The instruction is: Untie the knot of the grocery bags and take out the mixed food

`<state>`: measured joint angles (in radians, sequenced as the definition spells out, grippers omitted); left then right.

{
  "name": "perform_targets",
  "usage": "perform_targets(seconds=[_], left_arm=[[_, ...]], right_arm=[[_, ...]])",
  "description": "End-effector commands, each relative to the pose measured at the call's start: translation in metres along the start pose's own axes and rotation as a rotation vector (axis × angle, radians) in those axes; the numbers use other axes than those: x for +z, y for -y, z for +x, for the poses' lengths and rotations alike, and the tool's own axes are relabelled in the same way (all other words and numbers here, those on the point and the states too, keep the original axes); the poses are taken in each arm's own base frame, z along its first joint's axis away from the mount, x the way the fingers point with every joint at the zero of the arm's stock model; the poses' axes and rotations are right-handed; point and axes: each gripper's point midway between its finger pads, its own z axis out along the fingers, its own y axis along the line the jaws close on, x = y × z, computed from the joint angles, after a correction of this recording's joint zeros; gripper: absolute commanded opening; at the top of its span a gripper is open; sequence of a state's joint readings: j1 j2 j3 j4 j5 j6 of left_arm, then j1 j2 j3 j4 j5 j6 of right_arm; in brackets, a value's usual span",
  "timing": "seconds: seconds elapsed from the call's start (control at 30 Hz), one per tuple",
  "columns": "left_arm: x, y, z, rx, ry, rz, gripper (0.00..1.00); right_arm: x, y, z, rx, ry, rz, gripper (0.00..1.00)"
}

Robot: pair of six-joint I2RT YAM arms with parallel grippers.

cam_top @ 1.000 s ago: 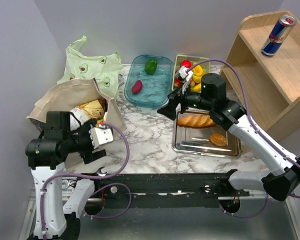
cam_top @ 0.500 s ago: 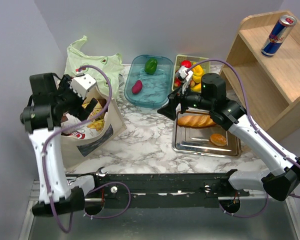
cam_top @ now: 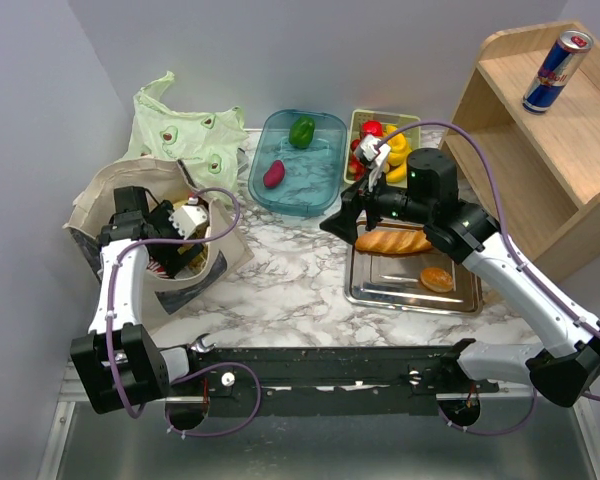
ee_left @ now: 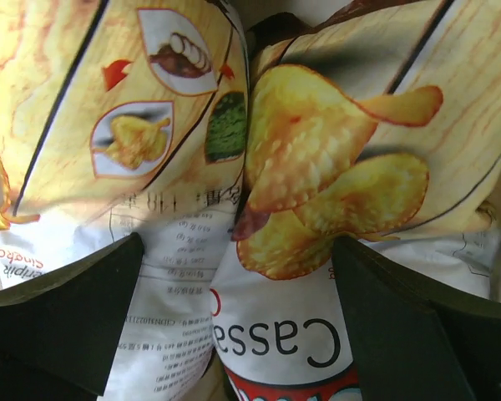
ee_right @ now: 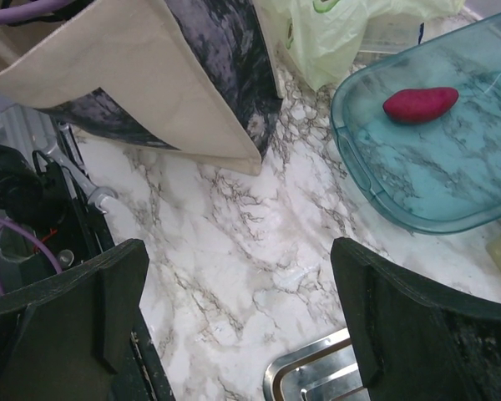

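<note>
The beige tote (cam_top: 105, 195) stands open at the left, and my left gripper (cam_top: 177, 222) reaches down into it. In the left wrist view that gripper (ee_left: 238, 326) is open, its fingers either side of two crisp bags, one with small picture panels (ee_left: 108, 125) and one printed with yellow crisps (ee_left: 342, 167). The pale green bag (cam_top: 180, 125) lies slack behind the tote; I cannot make out a knot. A green pepper (cam_top: 302, 131) and a magenta vegetable (cam_top: 273, 174) lie in the teal tray (cam_top: 320, 195). My right gripper (cam_top: 332, 222) hangs open over bare marble (ee_right: 242, 317).
Strawberries and bananas fill a yellow-green tray (cam_top: 412, 122). A bread loaf (cam_top: 392, 241) and a bun (cam_top: 436, 279) lie on the metal tray (cam_top: 400, 295). A drink can (cam_top: 557, 70) stands on the wooden shelf (cam_top: 540, 160). A wrench (ee_right: 83, 180) lies by the table's near edge.
My left arm rose over the tote, then came down into its mouth, with the jaws opening fully. The right arm shifted only slightly.
</note>
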<state>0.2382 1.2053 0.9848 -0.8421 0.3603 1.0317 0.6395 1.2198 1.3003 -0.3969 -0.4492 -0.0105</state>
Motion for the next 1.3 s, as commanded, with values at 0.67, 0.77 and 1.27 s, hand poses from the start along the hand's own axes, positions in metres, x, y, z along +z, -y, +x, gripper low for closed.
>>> perform_targets(seconds=[0.67, 0.77, 1.27], left_arm=[[-0.124, -0.005, -0.092, 0.060, 0.328, -0.146, 0.00], [-0.135, -0.009, -0.100, 0.050, 0.353, -0.161, 0.00], [-0.214, -0.041, -0.157, -0.004, 0.531, -0.349, 0.00]], right_arm=[[0.005, 0.006, -0.017, -0.025, 0.024, 0.008, 0.98], [0.006, 0.005, -0.017, -0.026, 0.026, -0.001, 0.98], [0.007, -0.008, -0.021, -0.045, 0.037, -0.084, 1.00]])
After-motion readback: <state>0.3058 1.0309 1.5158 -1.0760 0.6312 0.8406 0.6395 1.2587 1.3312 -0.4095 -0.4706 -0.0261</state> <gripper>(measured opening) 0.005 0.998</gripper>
